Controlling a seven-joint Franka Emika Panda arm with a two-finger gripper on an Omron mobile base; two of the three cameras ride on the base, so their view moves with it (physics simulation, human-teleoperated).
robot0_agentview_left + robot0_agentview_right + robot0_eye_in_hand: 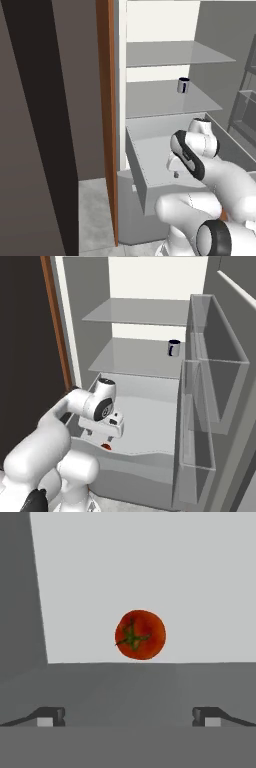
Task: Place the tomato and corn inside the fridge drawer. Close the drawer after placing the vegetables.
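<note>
we see the fridge standing open, with its drawer (150, 421) pulled out toward us below two flat grey shelves (145, 358). a small whitish cup (173, 348) stands on the lower shelf, toward its right side. clear door bins (215, 371) hang on the open door at the right.

the arm reaches over the near left part of the drawer, and the gripper (129, 716) points down into it. in the hand view its two fingertips (49, 716) sit wide apart with nothing between them, so the jaws are released.

the tomato (140, 634) lies on the pale floor of the drawer, stem side up, just beyond the dark near wall. it is apart from both fingertips and centred between them in the hand view. from the right base view we catch a small red patch of it just below the hand, near the drawer's front wall.

a brown cabinet edge (106, 100) runs down the left side of the fridge.
</note>
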